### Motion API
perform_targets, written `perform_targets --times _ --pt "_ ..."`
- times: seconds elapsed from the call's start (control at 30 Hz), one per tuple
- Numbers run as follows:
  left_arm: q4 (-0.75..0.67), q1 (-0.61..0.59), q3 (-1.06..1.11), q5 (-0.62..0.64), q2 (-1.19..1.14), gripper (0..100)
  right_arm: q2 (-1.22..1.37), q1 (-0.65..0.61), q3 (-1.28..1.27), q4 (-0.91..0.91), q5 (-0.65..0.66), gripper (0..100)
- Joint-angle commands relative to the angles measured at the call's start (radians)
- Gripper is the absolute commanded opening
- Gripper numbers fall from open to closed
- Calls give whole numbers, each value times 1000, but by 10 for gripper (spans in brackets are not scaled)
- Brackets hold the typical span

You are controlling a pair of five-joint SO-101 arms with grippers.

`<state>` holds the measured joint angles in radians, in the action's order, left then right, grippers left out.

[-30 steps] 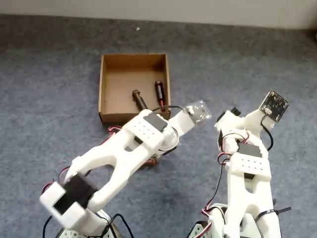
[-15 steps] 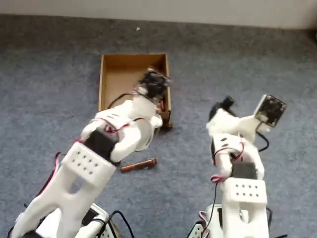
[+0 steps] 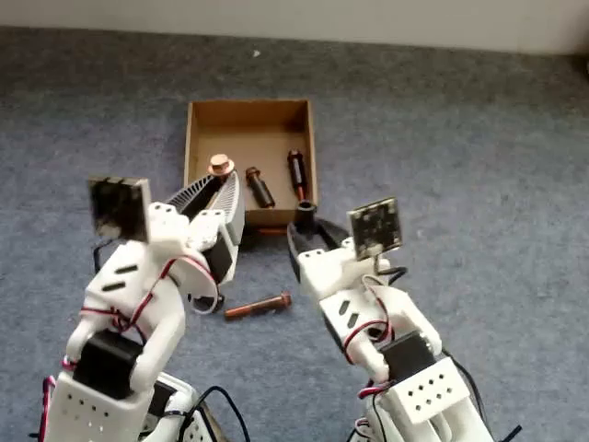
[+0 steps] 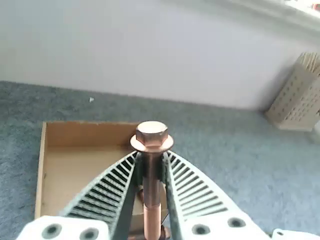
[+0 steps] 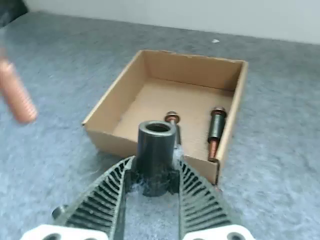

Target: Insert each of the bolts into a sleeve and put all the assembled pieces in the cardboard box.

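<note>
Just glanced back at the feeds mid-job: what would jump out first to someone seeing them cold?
The left gripper grips a copper bolt head-up by the cardboard box. Beside it, the right gripper holds a dark sleeve, open end up. Two assembled pieces lie in the box, and a loose bolt lies on the carpet between the arms.

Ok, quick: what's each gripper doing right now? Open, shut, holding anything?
Left gripper: shut on a bolt.
Right gripper: shut on a sleeve.
</note>
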<state>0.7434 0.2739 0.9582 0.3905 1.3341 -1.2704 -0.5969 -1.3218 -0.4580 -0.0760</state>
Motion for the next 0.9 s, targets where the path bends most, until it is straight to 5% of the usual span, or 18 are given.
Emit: perform_targets --times 0.0,0.2,0.87 --pt "-133 -13 91 100 199 6 -27 -58 -16 67 94 5" --pt "-180 -7 180 137 361 6 -27 -131 -113 211 239 5" --pt "-178 64 334 137 438 6 -27 -163 -120 289 247 5"
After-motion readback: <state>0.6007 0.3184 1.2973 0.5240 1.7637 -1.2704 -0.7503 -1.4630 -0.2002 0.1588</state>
